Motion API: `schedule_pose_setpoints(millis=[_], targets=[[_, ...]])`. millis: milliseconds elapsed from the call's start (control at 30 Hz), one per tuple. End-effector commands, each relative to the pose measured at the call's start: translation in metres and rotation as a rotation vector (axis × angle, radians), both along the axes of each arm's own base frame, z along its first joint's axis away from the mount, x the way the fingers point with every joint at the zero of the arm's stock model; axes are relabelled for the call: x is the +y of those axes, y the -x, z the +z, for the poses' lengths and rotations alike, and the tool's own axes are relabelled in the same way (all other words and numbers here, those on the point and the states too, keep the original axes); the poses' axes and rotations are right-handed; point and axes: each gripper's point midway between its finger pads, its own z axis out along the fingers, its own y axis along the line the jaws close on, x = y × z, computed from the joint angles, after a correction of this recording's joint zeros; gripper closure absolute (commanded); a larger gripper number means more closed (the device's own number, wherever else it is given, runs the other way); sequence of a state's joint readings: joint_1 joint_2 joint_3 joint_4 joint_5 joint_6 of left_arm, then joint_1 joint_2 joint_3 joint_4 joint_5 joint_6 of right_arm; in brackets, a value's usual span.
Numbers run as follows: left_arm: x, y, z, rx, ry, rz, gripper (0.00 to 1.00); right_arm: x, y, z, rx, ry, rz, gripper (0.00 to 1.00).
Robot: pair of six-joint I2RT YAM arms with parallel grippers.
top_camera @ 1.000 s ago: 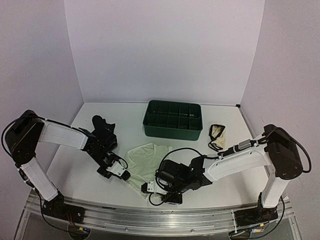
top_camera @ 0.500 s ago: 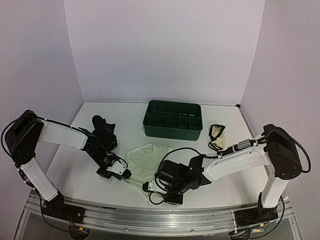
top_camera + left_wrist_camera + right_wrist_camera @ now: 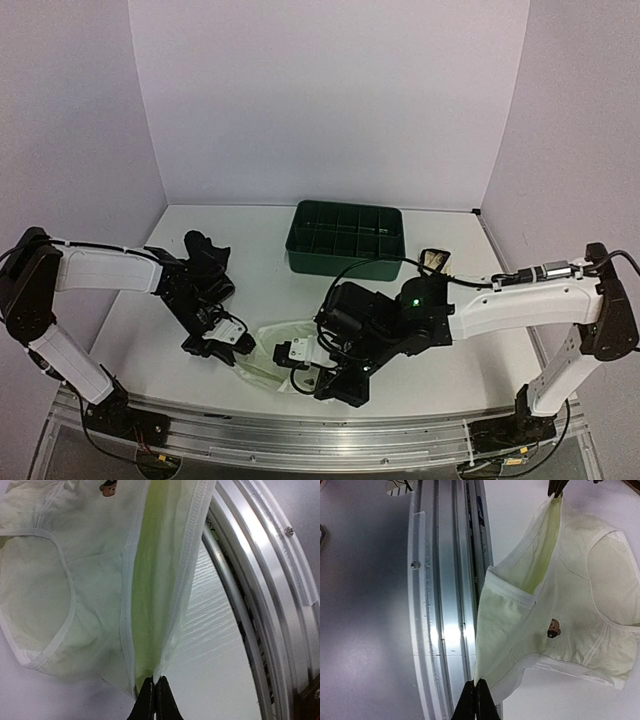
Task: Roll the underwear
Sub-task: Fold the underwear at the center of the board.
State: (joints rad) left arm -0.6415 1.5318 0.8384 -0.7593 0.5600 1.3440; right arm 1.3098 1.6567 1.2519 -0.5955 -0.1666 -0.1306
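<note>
White table [image 3: 270,275], lavender walls, green tray [image 3: 345,262] at back centre. Cream-white underwear [image 3: 268,347] near the front edge, partly lifted, strung between both arms. Left gripper [image 3: 153,696] pinched fully closed on one corner of the waistband opening. Right gripper [image 3: 474,692] pinched fully closed on the garment's edge at the opposite end, close by the aluminium rail [image 3: 445,605]. Black underwear [image 3: 205,260] bunched at back left, black-edged underwear [image 3: 435,266] just right of the tray, both well apart from the work.

Step in hand, by the look of it: spreading flat before the roll. To do it well:
- Carry away from the front edge first and lay down mid-table, off the rail.
- Hold both pinches level, with the waistband taut and untwisted.
- Lower slowly so the gaping front and back layers close on each other.
- Let go only once flat, with nothing tucked under.
- Then fold narrow and roll from one end with even pressure.

Likely risks: thin cloth slipping out of a corner pinch, hem snagging on the rail, skewed lay ending in a loose cone rather than a tight roll.
</note>
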Motion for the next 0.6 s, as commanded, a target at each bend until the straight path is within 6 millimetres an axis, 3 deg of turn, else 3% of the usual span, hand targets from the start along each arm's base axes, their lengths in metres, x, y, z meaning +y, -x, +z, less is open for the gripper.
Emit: schedule_pose_setpoints(millis=[0,267,567], targets=[[-0.006,0.013,0.027,0.161,0.020,0.057,1.00,-0.001,0.013,0.033,0.152,-0.043,-0.033,1.00],[-0.029,-0.019,0.042,0.294,0.043,0.194,1.00,-0.013,-0.067,0.016,0.212,-0.024,-0.242,1.00],[-0.048,-0.050,0.051,0.386,0.065,0.345,1.00,-0.036,-0.127,-0.009,0.249,-0.005,-0.414,1.00]])
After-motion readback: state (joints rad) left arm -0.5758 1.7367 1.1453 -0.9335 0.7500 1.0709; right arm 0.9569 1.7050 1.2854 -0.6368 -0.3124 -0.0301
